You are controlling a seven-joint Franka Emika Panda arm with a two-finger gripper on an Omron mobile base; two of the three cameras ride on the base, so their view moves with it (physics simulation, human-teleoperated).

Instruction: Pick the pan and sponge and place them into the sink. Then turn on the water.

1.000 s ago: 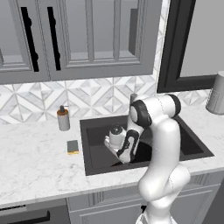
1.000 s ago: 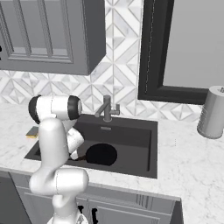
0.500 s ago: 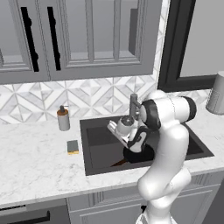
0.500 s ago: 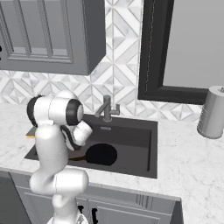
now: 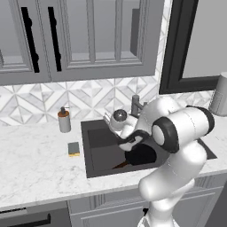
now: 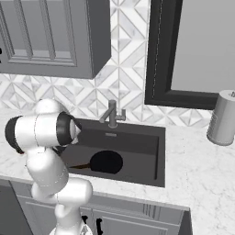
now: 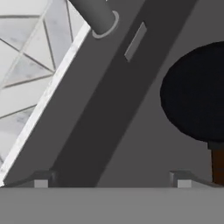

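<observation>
Left base view: the large rectangular dark grey recessed sink (image 5: 99,146) sits in the white marble counter (image 5: 35,168). The round flat black frying pan (image 5: 141,155) lies on the sink floor, its long thin dark brown handle pointing toward the sink's front wall. The small rectangular sponge with a grey-green top over a yellow layer (image 5: 73,149) lies on the counter just left of the sink, apart from its rim. A grey soap bottle (image 5: 64,120) with a brown top stands behind the sponge, near the sink's back left corner. The white arm reaches over the sink.

Right base view: the pan (image 6: 106,162) rests inside the sink (image 6: 151,151), left of its middle. The grey metal faucet (image 6: 112,114) stands behind the sink's back edge. A grey cylinder (image 6: 223,118) stands on the counter well right of the sink.

Hand view: the gripper (image 7: 113,179) has its fingers spread wide, holding nothing. The pan (image 7: 197,94) lies on the sink floor (image 7: 131,148), clear of both fingertips (image 7: 41,179).
</observation>
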